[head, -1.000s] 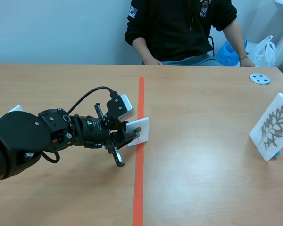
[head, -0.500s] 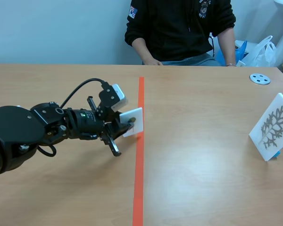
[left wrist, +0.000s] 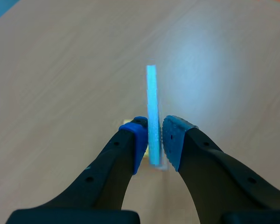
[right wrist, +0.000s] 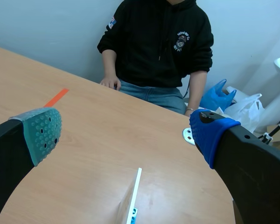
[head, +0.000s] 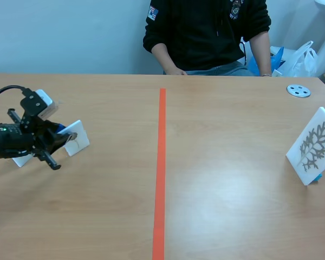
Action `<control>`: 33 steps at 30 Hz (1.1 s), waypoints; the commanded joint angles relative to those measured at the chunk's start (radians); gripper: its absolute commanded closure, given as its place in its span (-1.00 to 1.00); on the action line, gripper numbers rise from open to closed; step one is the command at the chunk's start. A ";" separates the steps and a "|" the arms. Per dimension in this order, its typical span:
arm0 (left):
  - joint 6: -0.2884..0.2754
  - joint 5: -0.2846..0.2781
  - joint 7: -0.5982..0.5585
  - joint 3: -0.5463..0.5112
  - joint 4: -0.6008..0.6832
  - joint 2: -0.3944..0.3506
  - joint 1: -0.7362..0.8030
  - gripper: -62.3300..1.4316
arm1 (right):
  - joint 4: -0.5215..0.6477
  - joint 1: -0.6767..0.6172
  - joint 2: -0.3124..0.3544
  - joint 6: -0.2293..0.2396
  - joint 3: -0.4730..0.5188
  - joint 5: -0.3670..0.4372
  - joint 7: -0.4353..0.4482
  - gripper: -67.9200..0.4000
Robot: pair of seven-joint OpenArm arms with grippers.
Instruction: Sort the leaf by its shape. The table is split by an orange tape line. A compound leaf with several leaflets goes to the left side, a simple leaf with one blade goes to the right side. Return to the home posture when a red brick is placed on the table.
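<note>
The left gripper (left wrist: pixel 153 140) has its blue-padded fingers (left wrist: pixel 135 142) pressed against both faces of a thin white card (left wrist: pixel 151 100), which stands upright and edge-on between them. From the scene view, this gripper (head: pixel 65 140) and its card (head: pixel 78 137) sit low over the wooden table (head: pixel 222 206) at its far left, well apart from the orange tape line (head: pixel 160 162) that runs down the middle. The drawing on the card is too small to make out. The right gripper (right wrist: pixel 126 133) is spread wide, gripping nothing, with one grey-green pad and one blue pad far apart. Ahead of it a second card (right wrist: pixel 134 193) stands edge-on in a blue foot. In the scene view that second card (head: pixel 312 145) is near the right edge and shows a dark, branching leaf. A small round grey disc (head: pixel 298 91) lies beyond it. A person (head: pixel 206 32) in a black top sits across the table.
</note>
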 commanded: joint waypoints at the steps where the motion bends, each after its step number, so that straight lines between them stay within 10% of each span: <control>1: 0.001 -0.007 -0.020 -0.011 0.023 -0.012 0.007 0.59 | 0.005 0.004 0.002 -0.004 0.001 0.011 0.012 -0.66; 25: -0.001 -0.086 -0.026 -0.141 0.069 -0.086 0.075 0.58 | 0.005 0.005 0.002 -0.004 0.001 0.011 0.012 -0.66; 33: 0.003 -0.085 -0.034 -0.141 0.069 -0.083 0.075 -0.64 | 0.005 0.005 0.002 -0.004 0.001 0.011 0.012 -0.66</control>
